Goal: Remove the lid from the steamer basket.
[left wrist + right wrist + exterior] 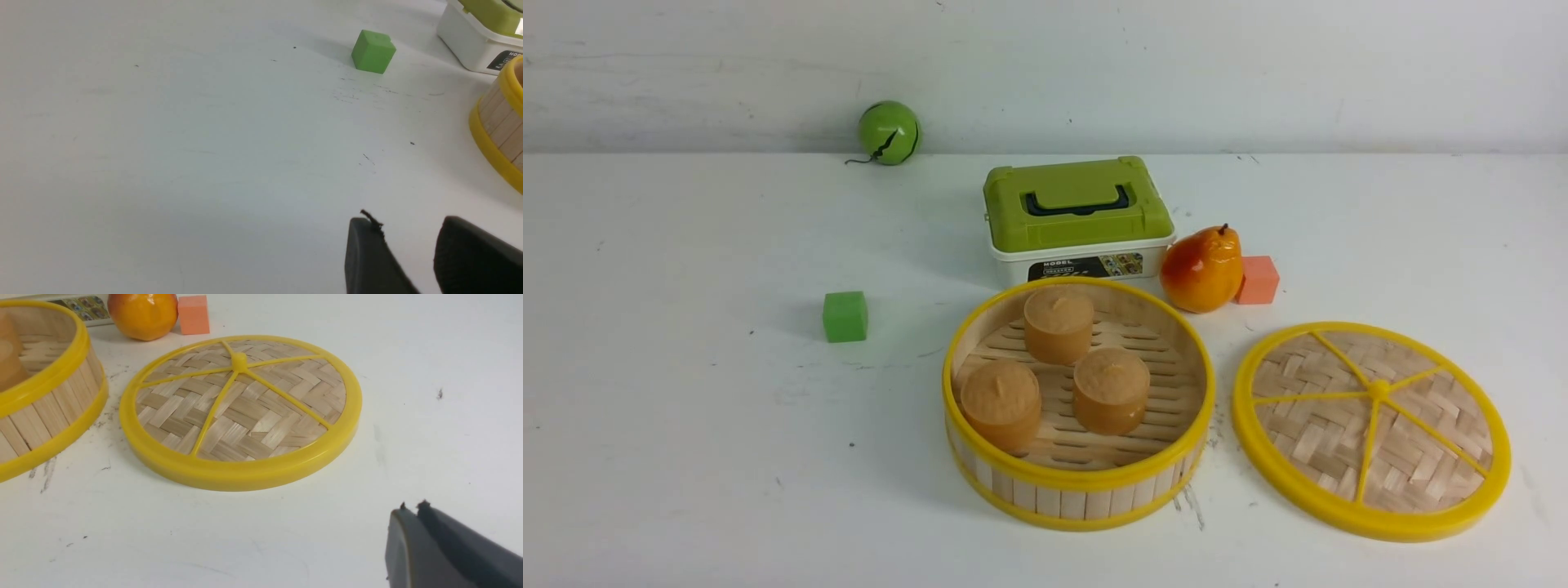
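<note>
Across the white table [703,457], see first the steamer basket [1074,502], uncovered and upright near the middle. Well off it, just beside its right side, see the lid [1413,469] lying flat, hub upward. Directly behind the basket, find the white box with the green handled lid [1078,204]. In the left wrist view, see the fingers of the left gripper [404,222] apart, with nothing between; in the right wrist view, see those of the right gripper [412,510] together, gripping nothing. Right of the box, note the orange-red pear [1201,273]; inside the basket, count three brown buns [1111,392]. Far back on the left, spot the green ball [889,133]. Last, find the green cube [845,317] left of the basket and the salmon cube [1258,280] just beside the pear.
</note>
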### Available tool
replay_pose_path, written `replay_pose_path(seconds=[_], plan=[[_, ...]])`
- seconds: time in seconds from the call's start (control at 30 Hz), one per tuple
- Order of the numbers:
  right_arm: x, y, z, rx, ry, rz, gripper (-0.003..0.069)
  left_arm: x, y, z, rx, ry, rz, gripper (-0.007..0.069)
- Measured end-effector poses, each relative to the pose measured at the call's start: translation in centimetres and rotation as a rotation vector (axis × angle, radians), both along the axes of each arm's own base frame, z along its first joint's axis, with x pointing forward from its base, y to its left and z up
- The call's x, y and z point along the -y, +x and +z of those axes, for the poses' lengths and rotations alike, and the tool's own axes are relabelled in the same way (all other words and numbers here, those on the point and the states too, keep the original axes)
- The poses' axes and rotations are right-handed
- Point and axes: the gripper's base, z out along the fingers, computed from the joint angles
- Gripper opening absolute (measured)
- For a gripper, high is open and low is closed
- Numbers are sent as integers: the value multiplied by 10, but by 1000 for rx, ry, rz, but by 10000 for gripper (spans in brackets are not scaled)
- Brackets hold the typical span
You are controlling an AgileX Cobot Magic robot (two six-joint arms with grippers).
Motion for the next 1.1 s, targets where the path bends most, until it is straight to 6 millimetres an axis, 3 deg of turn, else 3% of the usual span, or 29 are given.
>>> replay_pose_path(seconds=[1.1], plan=[[0,0,0,0,0,0,75,0,0,0,0,0,0,239]])
